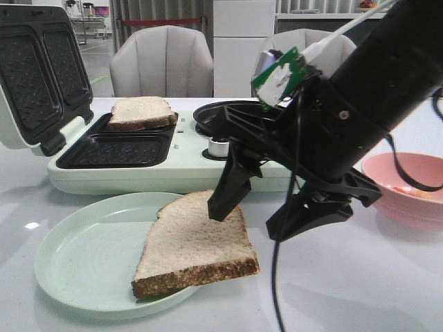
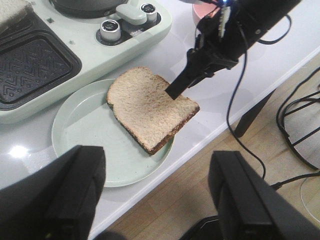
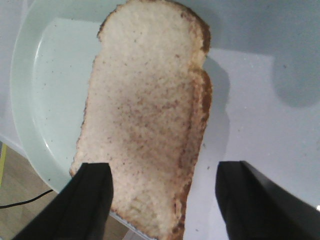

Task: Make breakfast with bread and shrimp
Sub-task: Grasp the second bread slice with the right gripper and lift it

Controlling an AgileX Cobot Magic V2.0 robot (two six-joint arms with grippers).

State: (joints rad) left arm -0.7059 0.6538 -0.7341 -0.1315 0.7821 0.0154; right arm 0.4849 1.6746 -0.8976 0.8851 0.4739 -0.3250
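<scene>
Right gripper [image 1: 275,220] hangs with its jaws spread wide over the bread slice [image 1: 196,243] that lies on the pale green plate [image 1: 76,263], overhanging its rim toward the table edge; one finger [image 1: 232,185] seems to touch the crumb, so a closing pinch could well push the slice off the plate instead of catching it. Left gripper [image 2: 155,200] is also spread and empty. The front view shows the second slice [image 1: 140,112] in the sandwich maker [image 1: 166,162] and the pink bowl [image 1: 408,187], where an orange bit may be the shrimp

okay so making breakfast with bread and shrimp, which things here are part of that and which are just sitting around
Part of the job:
bread slice on the plate
bread slice in the sandwich maker
shrimp in the pink bowl
sandwich maker
plate
right gripper

Just sitting around:
chairs
cabinet
</scene>
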